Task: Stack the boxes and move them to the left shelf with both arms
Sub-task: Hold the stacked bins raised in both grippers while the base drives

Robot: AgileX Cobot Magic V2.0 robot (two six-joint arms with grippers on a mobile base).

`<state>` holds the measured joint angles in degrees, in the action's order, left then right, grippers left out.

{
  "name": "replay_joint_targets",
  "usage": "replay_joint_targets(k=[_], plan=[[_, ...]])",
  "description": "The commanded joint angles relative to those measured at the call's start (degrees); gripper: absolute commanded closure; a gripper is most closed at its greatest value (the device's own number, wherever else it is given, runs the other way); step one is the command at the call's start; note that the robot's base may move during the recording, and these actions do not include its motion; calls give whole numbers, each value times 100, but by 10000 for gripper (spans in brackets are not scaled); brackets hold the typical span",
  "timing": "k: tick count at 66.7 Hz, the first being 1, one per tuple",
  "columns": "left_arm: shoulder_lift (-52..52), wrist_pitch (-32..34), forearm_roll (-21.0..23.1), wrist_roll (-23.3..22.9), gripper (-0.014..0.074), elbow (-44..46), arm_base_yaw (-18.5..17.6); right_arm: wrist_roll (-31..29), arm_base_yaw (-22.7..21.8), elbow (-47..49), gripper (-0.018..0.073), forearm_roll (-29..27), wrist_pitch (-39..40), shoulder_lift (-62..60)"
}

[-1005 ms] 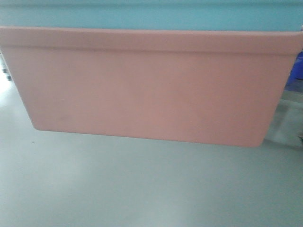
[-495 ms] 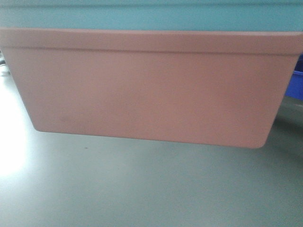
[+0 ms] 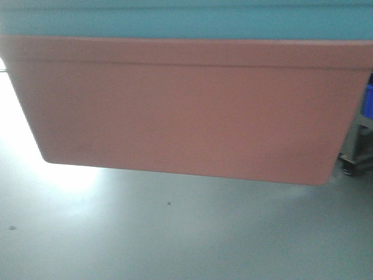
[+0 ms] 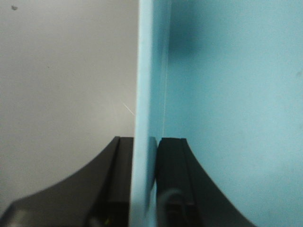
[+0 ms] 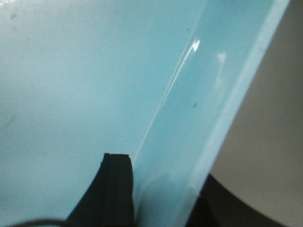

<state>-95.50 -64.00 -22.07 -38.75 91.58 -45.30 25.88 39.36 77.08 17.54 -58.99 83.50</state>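
The salmon-pink bin (image 3: 186,111) fills most of the front-facing view, its long side wall close to the camera and its lower edge clear of the ground. Nested inside it sits the light blue bin (image 3: 186,20), which shows as a band above the pink rim across the whole width of the picture. The parts of the blue bin's inside seen from the wrists are bare plastic with a few small specks. The grey floor (image 3: 175,233) spreads beneath the stacked pair, with a bright glare at the left.

The left gripper (image 4: 144,146) is clamped on one end wall of the blue bin: one black finger lies outside the wall, the other inside, both pressed against it. The right gripper (image 5: 163,184) pinches the opposite wall the same way, with one finger inside against the wall and a dark finger just beyond the rim.

At the right edge of the front view stands a steel frame (image 3: 358,140) on a caster (image 3: 348,169), and above it is a sliver of a dark blue crate (image 3: 369,102).
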Motion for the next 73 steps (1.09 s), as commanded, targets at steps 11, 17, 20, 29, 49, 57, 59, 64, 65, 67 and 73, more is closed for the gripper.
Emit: replay_joint_targets(k=[11,17,20,29,49,57,59,64,65,67,73], plan=[[239,1167,848,-56,599,247,-222,3,174,274,504,-510,1297,-177],[239,1167,848,-56,599,247,-222,3,174,274,504,-510,1297,-177],[239,1167,848,-56,599,247,-222,3,174,274,504,-510,1297,-177],[239,1167,848,-56,599,247,-222,3,174,274,504,-510,1297,-177],[239,1167,848,-56,599,247,-222,3,174,274,504,-504,1292,-177],[239,1167,848,-56,599,247,-222,3,174,274,504,-504,1292,-177],[239,1167,848,-56,599,247,-222,3,174,274,504,-504,1292,-177],[239,1167,848,-56,599,247,-222,3,174,274,504,-504,1292,-177],[239,1167,848,-56,599,247,-222,3,174,274,504,-504,1292,-177],[239,1167,848,-56,599,247,-222,3,174,274,504,-504,1292,-177],[239,1167,848,-56,599,247,-222,3,174,274,504,-504,1291,-177]])
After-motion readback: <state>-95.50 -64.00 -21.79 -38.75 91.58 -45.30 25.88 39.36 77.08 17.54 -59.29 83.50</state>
